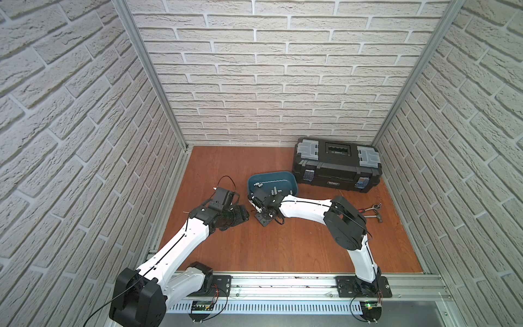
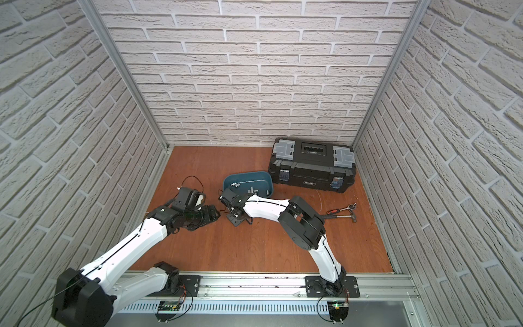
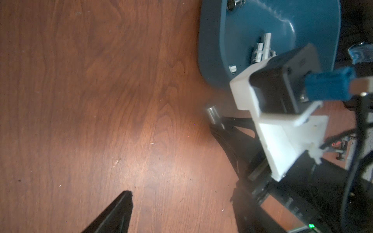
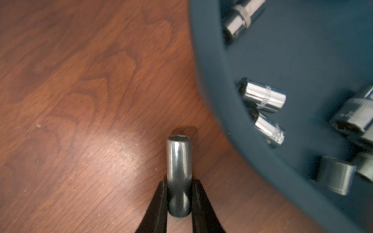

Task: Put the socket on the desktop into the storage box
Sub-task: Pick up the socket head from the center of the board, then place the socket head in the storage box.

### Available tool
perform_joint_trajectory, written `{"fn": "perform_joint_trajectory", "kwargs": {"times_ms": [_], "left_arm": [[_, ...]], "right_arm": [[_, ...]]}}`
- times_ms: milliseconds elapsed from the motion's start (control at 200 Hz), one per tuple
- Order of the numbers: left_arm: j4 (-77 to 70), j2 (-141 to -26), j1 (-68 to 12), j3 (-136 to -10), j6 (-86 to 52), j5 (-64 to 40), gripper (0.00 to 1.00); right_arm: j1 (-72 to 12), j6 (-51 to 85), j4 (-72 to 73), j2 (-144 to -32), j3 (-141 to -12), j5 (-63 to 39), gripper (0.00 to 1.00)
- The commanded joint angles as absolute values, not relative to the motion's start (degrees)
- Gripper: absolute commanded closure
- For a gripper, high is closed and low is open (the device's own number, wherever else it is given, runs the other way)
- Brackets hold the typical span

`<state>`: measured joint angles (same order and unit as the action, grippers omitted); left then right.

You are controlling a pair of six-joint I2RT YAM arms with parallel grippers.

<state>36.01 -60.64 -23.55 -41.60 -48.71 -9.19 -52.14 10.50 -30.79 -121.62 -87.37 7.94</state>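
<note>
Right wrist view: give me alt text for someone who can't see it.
The right gripper is shut on a long chrome cylindrical socket, seen against the reddish-brown wood-grain desktop, just outside the teal-blue plastic storage box, which holds several shorter chrome sockets.

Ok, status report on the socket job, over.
Right gripper: jaws shut on socket, just outside storage box. Left gripper: jaws open, empty, over desktop. Only its wall in the way.

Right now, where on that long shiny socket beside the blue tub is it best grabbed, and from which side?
Probably across the round barrel of the long socket, near one end, coming down from above. It is a slim, smooth cylinder, so fingers pinch opposite sides; the right hand is shut on it that way.
</note>
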Motion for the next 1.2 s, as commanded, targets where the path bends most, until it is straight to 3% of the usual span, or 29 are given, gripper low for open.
{"fn": "perform_joint_trajectory", "kwargs": {"times_ms": [0,275,805,1195], "left_arm": [[34.9,-60.4,-23.7,-40.7,-48.8,-8.3,0.18],[34.5,-60.1,-23.8,-41.1,-48.6,-8.0,0.18],[29.8,-64.5,-25.3,-43.2,-48.2,-9.8,0.18],[27.2,-69.8,-27.4,-47.9,-48.2,-9.9,0.18]], "right_arm": [[-53.2,10.9,-30.9,-121.8,-87.3,8.0,0.89],[-53.4,12.3,-30.3,-117.7,-84.8,5.5,0.95],[-53.0,16.1,-30.1,-102.3,-74.5,6.7,0.96],[-48.7,17.1,-34.7,-96.7,-77.8,6.3,0.96]]}}
